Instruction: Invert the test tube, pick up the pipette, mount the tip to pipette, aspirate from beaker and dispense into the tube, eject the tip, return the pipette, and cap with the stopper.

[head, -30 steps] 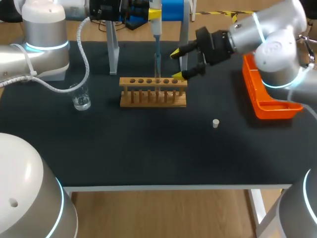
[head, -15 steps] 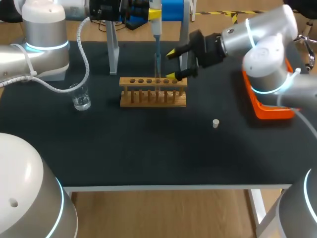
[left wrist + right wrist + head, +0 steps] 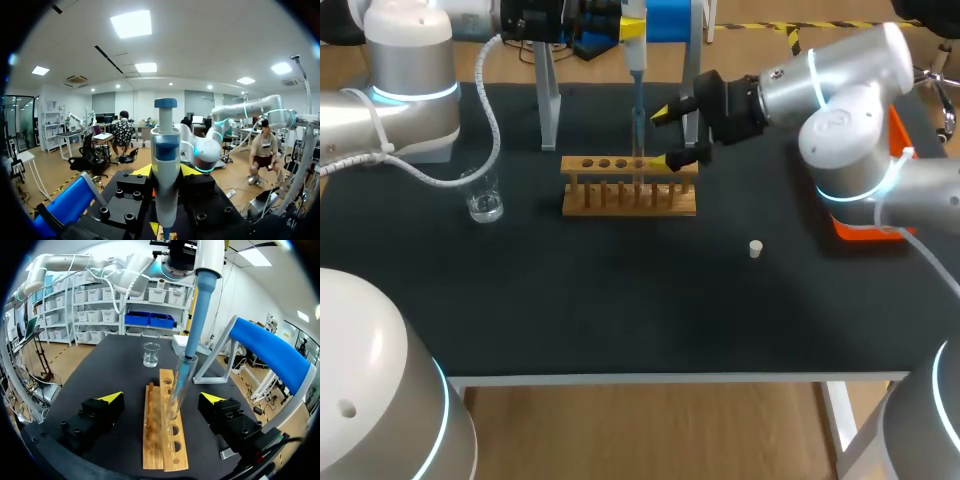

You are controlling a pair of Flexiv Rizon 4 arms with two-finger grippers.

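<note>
Got the pipette pinched in the left gripper, tip down in the upright tube in the rack, right gripper spread wide just right of it, tube dead ahead of the gap.

A wooden rack stands mid-table on the black mat; a blue-topped stand rises behind it. An orange bin sits near the right edge.
</note>
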